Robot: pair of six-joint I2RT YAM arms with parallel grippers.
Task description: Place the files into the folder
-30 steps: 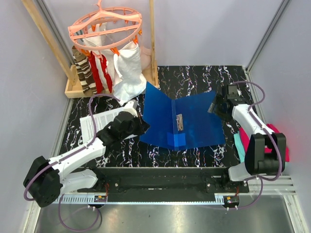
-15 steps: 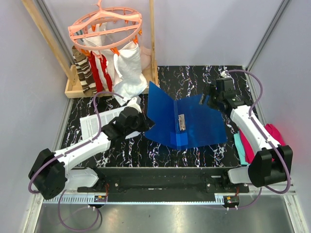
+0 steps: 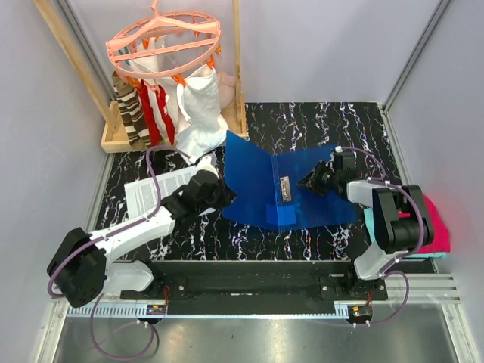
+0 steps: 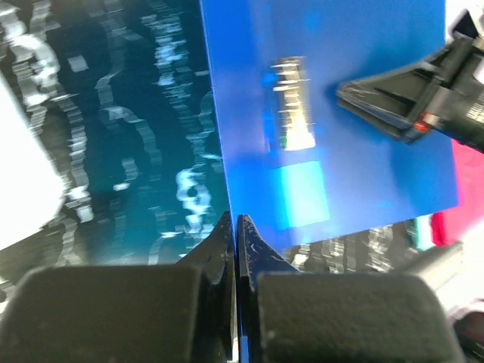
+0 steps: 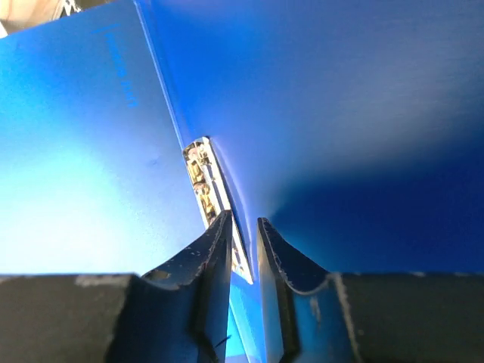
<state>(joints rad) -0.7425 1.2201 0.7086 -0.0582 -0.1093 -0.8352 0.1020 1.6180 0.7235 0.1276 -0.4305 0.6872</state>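
Observation:
The blue folder lies open in the middle of the table, its left cover lifted at a slant. My left gripper is shut on that cover's near edge, and the thin blue sheet shows between its jaws. My right gripper reaches low over the flat right half, pointing at the metal clip. In the right wrist view its jaws stand a narrow gap apart, just short of the clip, gripping nothing. The files, white printed sheets, lie on the table to the left of the folder.
A pink hanger rack with hung clothes and a white cloth bag stands in a wooden frame at the back left. Magenta cloth and teal cloth lie at the right edge beside the right arm.
My right gripper came down from the folder's far right corner onto the right half near the clip, and its jaws narrowed. The left gripper kept hold of the raised cover.

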